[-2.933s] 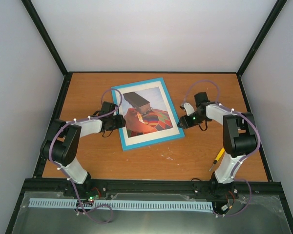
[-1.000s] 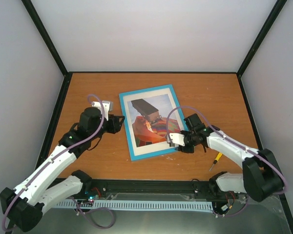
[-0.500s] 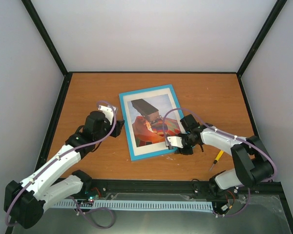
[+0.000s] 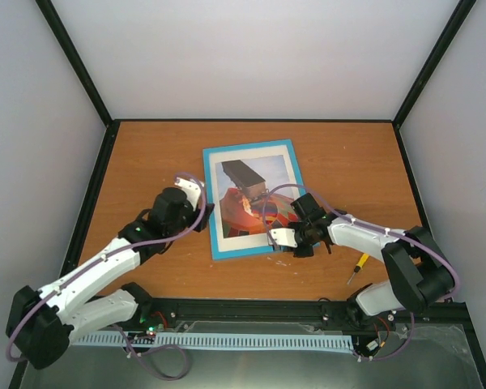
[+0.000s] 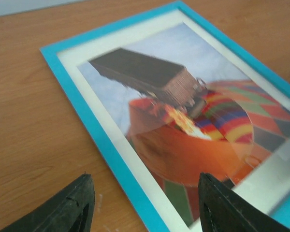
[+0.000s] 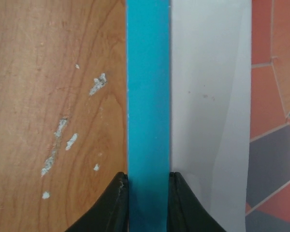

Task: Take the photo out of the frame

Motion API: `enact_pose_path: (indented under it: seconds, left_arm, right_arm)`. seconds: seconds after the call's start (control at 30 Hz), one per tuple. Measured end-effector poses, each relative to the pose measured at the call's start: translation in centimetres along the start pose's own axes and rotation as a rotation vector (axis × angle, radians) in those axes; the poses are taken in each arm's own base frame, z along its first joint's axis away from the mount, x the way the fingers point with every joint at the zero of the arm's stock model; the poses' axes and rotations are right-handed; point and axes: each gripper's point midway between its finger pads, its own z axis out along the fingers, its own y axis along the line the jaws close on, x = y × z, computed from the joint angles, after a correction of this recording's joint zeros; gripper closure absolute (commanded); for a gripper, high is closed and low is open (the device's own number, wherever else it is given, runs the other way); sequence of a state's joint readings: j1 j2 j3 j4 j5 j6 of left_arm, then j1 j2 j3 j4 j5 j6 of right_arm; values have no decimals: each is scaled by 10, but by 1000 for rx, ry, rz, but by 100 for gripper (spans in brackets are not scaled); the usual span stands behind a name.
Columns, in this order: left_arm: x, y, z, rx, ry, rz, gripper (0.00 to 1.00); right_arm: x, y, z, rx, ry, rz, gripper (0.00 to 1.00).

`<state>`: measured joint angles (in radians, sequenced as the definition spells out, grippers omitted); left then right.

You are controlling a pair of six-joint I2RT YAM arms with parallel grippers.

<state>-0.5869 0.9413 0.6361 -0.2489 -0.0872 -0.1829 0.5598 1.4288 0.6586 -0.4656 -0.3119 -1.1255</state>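
The frame, photo inside, lies face-up on the worktop, its border seemingly pinched by the closed right end effector; the left end effector is held open, empty. Flipping is needed next.

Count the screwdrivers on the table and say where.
1. The yellow-handled screwdriver lies on the table toward its near right side, beside the right arm, clear of the frame. The arms could hide another.

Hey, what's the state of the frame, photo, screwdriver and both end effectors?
frame: flat on the table, face up.
photo: inside the frame.
screwdriver: lying loose on the table.
left end effector: open, raised near the frame's border.
right end effector: shut on the frame's blue border.
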Motion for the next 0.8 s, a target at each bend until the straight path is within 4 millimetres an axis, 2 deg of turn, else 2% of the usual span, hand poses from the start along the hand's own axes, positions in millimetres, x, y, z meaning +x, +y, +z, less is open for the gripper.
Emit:
enact_pose_path:
  seconds: [0.1,0.2,0.37,0.53,0.6,0.67,0.8]
  left_arm:
    - [11,-21,6,21,46,71,41]
    - [17,-42,3,38,66,152,40]
    - [17,-81,-10,114,48,307,43]
    - [37,-135,-20,204,75,543,39]
    - [51,-151,-20,218,102,646,28]
    - [64,-159,-17,214,133,732,22]
    - [67,-153,-13,157,137,826,25]
  right_arm:
    - [-3,-1,0,8,5,5,97]
    - [-2,2,-5,-18,23,28,97]
    - [-22,-3,-36,-31,-4,56,97]
    - [-43,-9,-65,-44,-45,89,97]
    - [-48,-10,-71,-54,-56,103,97]
    - [-52,-7,-77,-71,-62,120,97]
    - [-57,-3,-87,-98,-74,149,97]
